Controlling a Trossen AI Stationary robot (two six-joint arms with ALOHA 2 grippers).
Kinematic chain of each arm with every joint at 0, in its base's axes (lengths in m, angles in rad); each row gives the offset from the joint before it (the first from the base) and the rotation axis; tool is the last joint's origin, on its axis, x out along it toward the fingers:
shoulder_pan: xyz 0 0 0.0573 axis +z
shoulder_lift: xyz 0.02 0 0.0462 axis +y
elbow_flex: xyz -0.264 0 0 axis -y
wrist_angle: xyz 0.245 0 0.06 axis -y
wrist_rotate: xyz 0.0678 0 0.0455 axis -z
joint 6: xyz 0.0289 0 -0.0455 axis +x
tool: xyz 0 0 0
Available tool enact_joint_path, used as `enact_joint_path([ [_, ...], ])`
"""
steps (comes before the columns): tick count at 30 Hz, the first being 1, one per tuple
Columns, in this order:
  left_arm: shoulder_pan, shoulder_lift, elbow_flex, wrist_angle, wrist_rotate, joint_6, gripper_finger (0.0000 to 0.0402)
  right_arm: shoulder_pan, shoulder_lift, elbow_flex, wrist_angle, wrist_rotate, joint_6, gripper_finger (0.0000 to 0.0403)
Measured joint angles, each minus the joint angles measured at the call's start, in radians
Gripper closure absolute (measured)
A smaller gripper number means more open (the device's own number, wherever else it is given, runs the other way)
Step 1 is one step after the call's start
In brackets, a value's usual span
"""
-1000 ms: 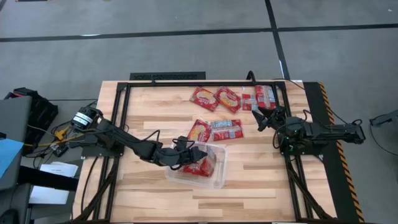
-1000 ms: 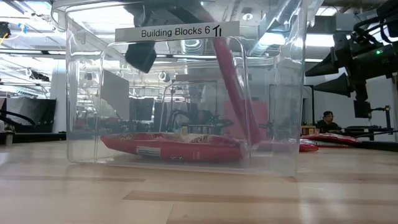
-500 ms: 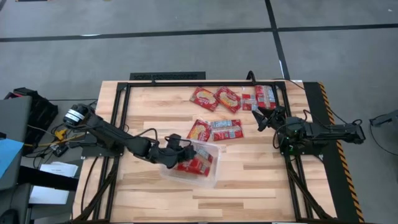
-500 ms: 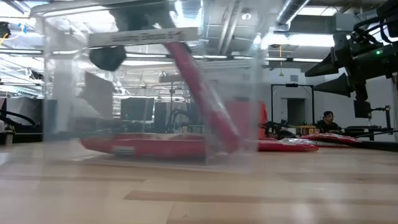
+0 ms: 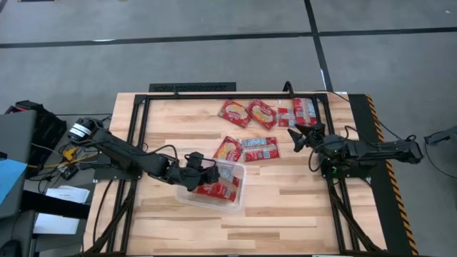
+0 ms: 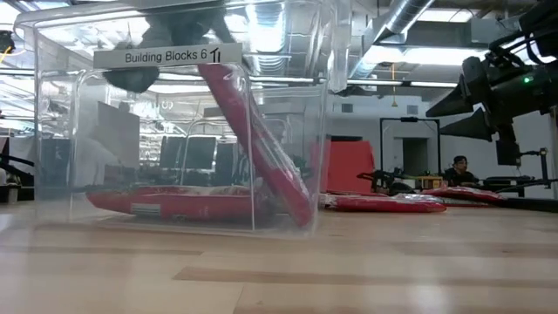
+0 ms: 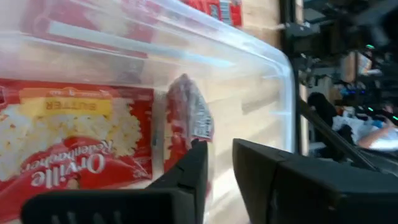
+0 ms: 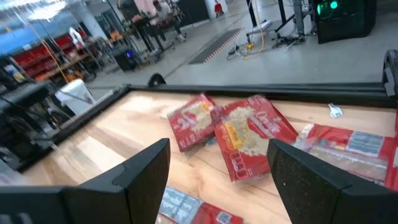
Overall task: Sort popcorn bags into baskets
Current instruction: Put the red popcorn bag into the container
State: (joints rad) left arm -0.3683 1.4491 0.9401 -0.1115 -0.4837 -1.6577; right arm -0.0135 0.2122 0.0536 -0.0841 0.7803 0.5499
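The clear tub [image 5: 214,187] sits left of the table's middle, labelled "Building Blocks 6" in the low view [image 6: 174,131]. Red popcorn packets lie inside. One lies flat on the floor [image 7: 81,143], and another [image 6: 261,148] leans with its upper end at my left gripper's fingers. My left gripper [image 5: 203,171] is at the tub's far-left rim, starting to open [image 7: 219,168]. Several more packets [image 5: 261,113] lie flat on the far part of the table. My right gripper [image 5: 298,135] hovers open near the right edge, touching nothing [image 8: 217,168]. My left gripper is letting go of the leaning packet. Both fingers are inside the tub. It reaches in slanting down from the table's left. The tub's bottom rests on the table.
Loose packets lie at the far middle [image 5: 235,112], far right [image 5: 298,112] and just beyond the tub [image 5: 228,148], [image 5: 260,148]. A black frame [image 5: 143,143] borders the wooden table. Bare wood shows on the near half. A person [image 6: 459,167] sits in the room behind.
My left gripper has drawn back toward the table's left and slightly toward the far edge, and is now letting go. The tub slid along the table with it and turned a little. The packets inside shifted, and the leaning one tipped further over.
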Motion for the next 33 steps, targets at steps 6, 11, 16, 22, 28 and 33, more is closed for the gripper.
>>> enact_joint_path([
  [6, 0.000, -0.083, 0.000, -0.049, -0.020, -0.008, 0.0307, 0.000, 0.037, 0.000, 0.001, 0.000, 0.000, 0.0107],
  [11, 0.005, -0.164, 0.000, -0.119, -0.046, 0.004, 0.0318, 0.000, 0.045, 0.000, 0.001, -0.006, 0.000, 0.0107],
  [16, 0.024, -0.259, 0.000, -0.250, -0.041, 0.116, 0.0348, 0.000, 0.045, 0.000, 0.030, -0.154, -0.077, 0.0107],
  [22, 0.064, -0.376, 0.000, -0.405, -0.041, 0.255, 0.0370, -0.006, 0.145, 0.121, -0.045, -0.194, -0.255, 0.0107],
  [28, 0.143, -0.434, 0.000, -0.440, -0.043, 0.367, 0.0326, -0.084, 0.387, 0.323, -0.221, -0.177, -0.212, 0.0107],
  [33, 0.252, -0.454, 0.000, -0.439, 0.033, 0.503, 0.0242, -0.170, 0.629, 0.463, -0.352, -0.303, -0.047, 0.0107],
])
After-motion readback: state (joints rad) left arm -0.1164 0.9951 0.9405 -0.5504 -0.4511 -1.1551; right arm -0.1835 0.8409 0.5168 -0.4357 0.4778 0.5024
